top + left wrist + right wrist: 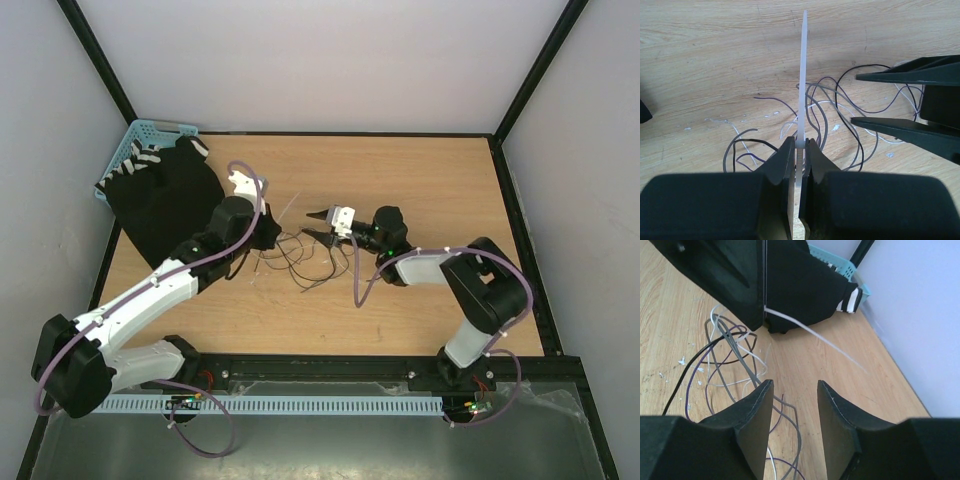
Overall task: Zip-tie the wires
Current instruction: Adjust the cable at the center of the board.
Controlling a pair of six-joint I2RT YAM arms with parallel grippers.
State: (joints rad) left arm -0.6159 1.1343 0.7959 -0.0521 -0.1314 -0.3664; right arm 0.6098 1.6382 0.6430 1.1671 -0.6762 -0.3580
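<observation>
The wires (300, 255) lie in a loose tangle of thin dark, grey and purple strands on the wooden table between both arms; they also show in the left wrist view (840, 117) and the right wrist view (732, 347). My left gripper (272, 232) is shut on a white zip tie (802, 80), whose strip points away over the wires; it shows in the right wrist view (812, 335). My right gripper (318, 226) is open and empty, just right of the tangle, facing the left gripper. Its black fingers (905, 132) show in the left wrist view.
A black cloth (165, 200) lies at the back left, partly over a light blue basket (150, 135). Small white scraps dot the table near the wires. Black frame posts and pale walls bound the table.
</observation>
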